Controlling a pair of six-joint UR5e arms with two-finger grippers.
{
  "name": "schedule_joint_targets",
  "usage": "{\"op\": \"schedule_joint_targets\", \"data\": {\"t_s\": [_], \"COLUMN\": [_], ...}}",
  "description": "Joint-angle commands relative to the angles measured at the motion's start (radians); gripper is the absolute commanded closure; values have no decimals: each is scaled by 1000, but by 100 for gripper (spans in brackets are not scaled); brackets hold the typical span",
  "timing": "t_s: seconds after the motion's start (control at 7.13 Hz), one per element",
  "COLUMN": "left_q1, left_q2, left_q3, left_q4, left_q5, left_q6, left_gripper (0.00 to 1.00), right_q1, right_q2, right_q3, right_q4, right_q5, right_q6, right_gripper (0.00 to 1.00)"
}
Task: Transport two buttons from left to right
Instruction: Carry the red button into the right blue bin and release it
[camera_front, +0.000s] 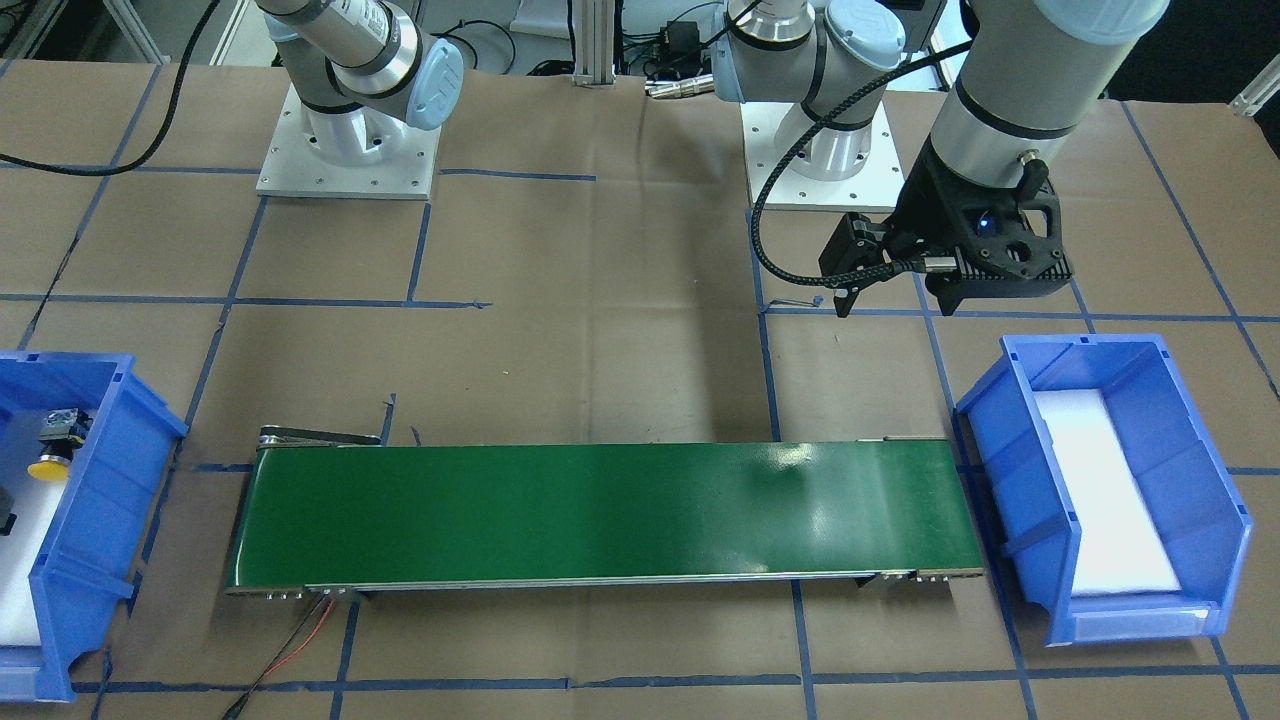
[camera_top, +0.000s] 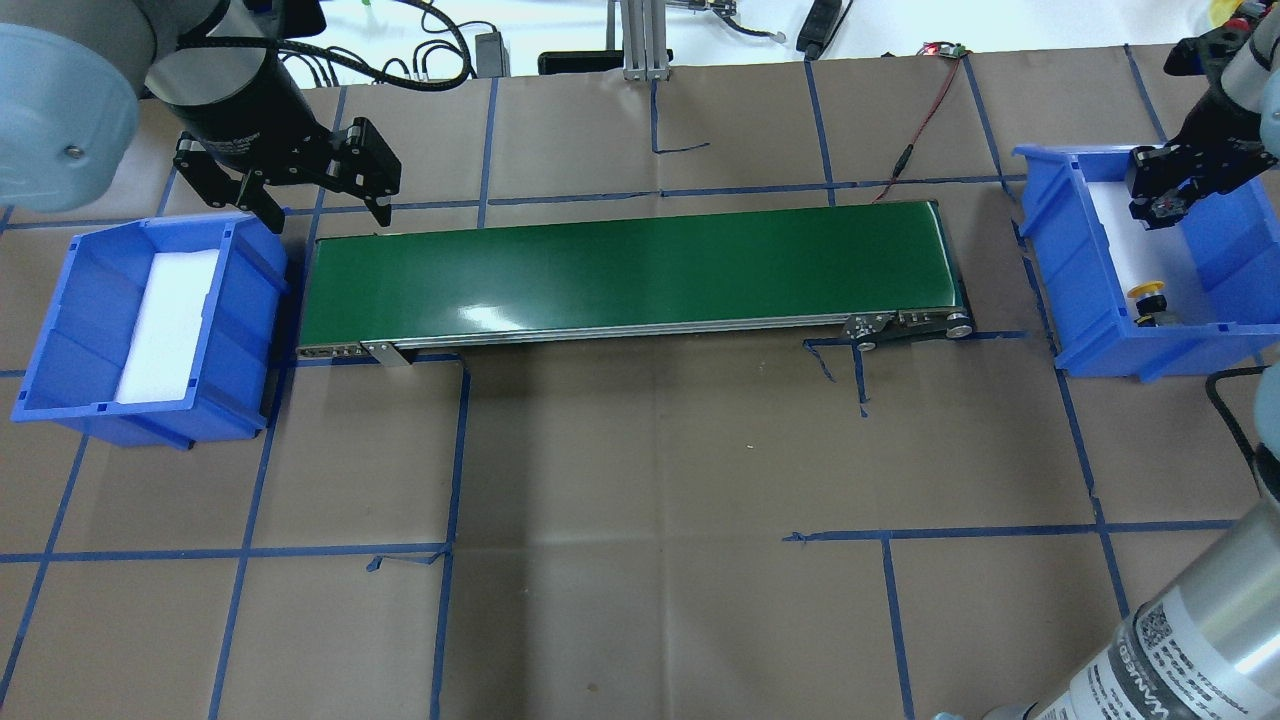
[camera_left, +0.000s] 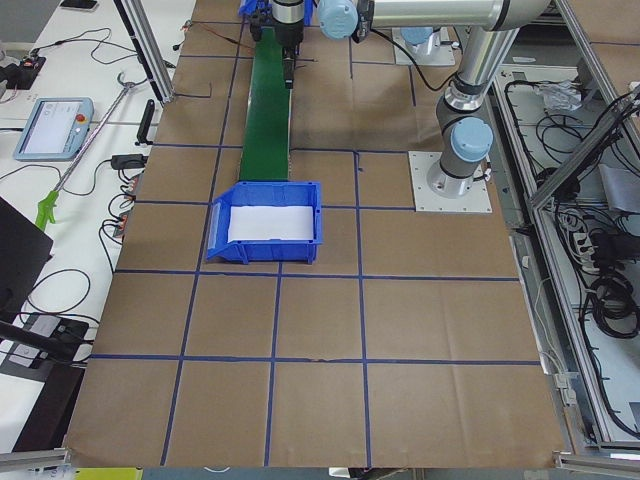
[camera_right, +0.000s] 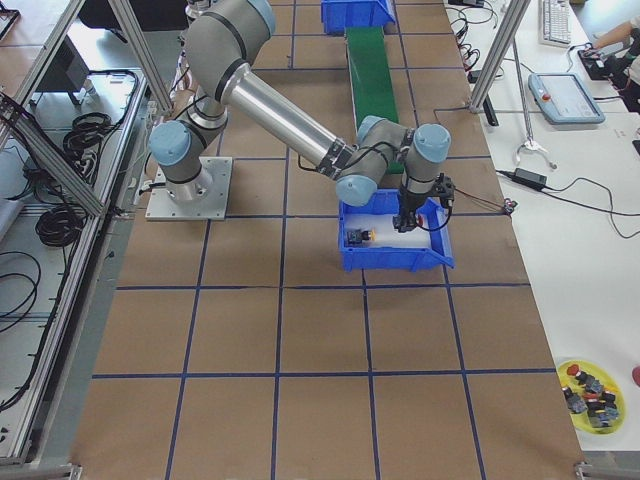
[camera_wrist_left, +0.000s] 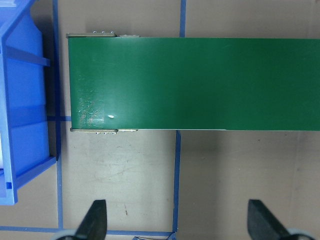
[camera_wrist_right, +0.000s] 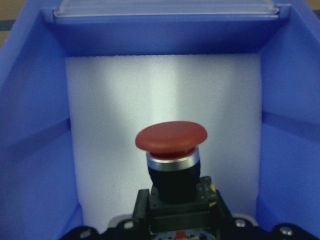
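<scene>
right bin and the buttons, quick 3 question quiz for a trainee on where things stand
1. True or false: the yellow button lies inside the right bin.
2. What is the right gripper holding?
A) the red button
B) nothing
C) a cable
3. Fill in the blank: the fingers of the left gripper stand ___ (open or shut).

Key: 1 true. 2 A. 3 open.
</scene>
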Motion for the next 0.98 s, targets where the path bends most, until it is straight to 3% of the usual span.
{"op": "schedule_joint_targets", "data": {"t_s": [0.0, 0.42, 0.56, 0.7, 0.84], "left_q1": [0, 0, 0, 0, 0], "left_q2": [0, 0, 0, 0, 0], "left_q3": [0, 0, 0, 0, 0], "left_q4": [0, 1, 0, 0, 0], "left_q5": [0, 0, 0, 0, 0], "left_q6": [-1, 0, 0, 0, 0], "left_gripper": [0, 0, 0, 0, 0], "right_q1": [0, 0, 0, 0, 2], "right_q2": [34, 72, 74, 74, 74], "right_q3": [16, 7, 9, 6, 6], "right_q4": [-37, -37, -37, -37, -37], "right_q5": [-2, 0, 1, 3, 3], "right_q6": [0, 9, 9, 9, 10], "right_gripper": [95, 92, 72, 39, 19]}}
